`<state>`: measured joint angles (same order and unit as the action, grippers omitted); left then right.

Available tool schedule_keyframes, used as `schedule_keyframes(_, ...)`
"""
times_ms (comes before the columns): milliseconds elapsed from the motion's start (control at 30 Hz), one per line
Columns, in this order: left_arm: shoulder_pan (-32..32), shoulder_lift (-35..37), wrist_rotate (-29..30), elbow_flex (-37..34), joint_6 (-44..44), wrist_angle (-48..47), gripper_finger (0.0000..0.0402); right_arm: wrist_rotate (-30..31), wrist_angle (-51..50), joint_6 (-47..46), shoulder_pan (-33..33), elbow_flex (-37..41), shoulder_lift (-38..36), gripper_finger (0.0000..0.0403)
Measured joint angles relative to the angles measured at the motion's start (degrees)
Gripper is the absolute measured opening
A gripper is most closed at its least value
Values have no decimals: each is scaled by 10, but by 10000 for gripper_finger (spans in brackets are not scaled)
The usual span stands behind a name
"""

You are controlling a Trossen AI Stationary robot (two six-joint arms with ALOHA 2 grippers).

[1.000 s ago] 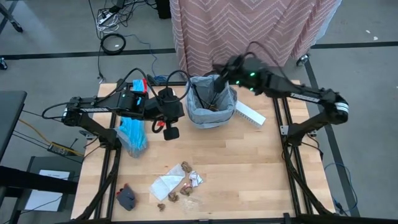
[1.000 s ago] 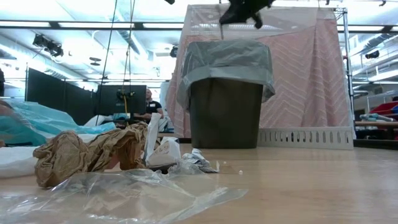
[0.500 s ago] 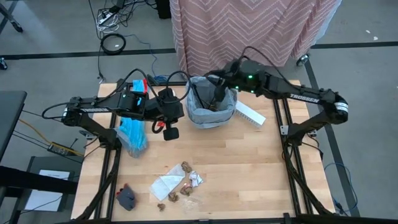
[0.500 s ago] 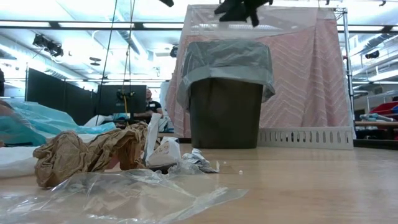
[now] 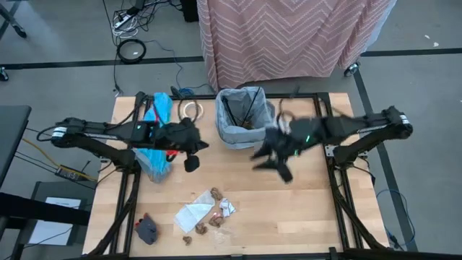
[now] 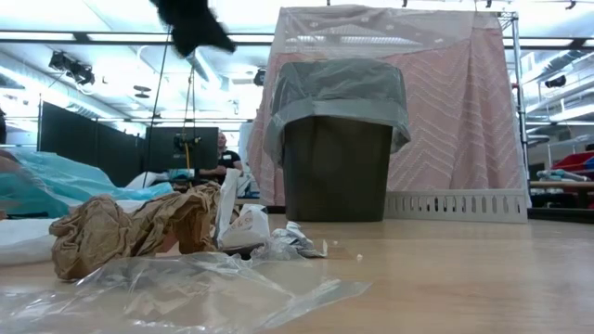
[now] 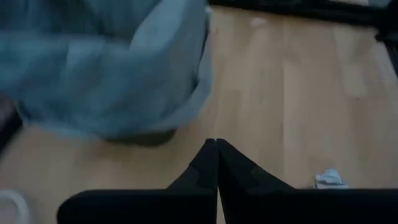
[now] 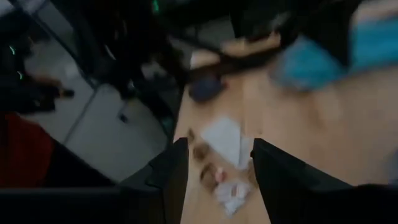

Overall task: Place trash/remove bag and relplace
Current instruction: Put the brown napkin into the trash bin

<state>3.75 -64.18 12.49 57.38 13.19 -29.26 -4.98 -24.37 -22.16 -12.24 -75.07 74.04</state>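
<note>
A dark bin lined with the light grey bag (image 5: 244, 119) stands at the table's far middle, and thin dark sticks (image 5: 247, 108) lean inside it. The rest of the trash (image 5: 206, 213), made up of brown paper wads, white paper and wrapper bits, lies near the front edge. The turquoise bag (image 5: 153, 153) is heaped at the left. My right gripper (image 5: 278, 162) hangs open and blurred above bare table, on the near right of the bin; its wrist view looks down on the white paper (image 8: 227, 140). My left gripper (image 5: 191, 155) is shut and holds nothing, near left of the bin (image 7: 112, 68).
A white tape ring (image 5: 191, 110) lies at the far left of the bin. A long white box (image 6: 455, 204) sits to the bin's right. A dark lump (image 5: 146, 230) rests at the near left corner. A pink-patterned cloth (image 5: 289, 36) hangs beyond the far edge.
My right gripper held a thin stick over the bin, opened there and let it go. It then swung away from the bin toward the table's near edge, still open. My left arm has come down, uncovering the tape ring.
</note>
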Motion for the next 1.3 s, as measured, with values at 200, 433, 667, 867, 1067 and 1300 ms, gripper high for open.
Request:
schedule_keyframes(200, 21, 106, -4, -133, 112, 60, 6, 80, 15, -14, -40, 1, 107, 179)
schedule_keyframes(433, 47, 168, -29, -173, 127, 68, 6, 87, 79, -78, -30, 1, 235, 197)
schedule_keyframes(667, 59, 174, -36, -174, 112, 68, 6, 67, 179, -118, -34, 1, 335, 235)
schedule_keyframes(867, 62, 174, -46, -174, 111, 66, 6, 72, 227, -151, -28, 1, 389, 244)
schedule_keyframes(1067, 62, 174, -47, -174, 111, 66, 6, 82, 242, -153, -27, 1, 423, 238)
schedule_keyframes(1300, 62, 174, -47, -174, 105, 66, 6, 106, 254, -153, -26, 1, 439, 236)
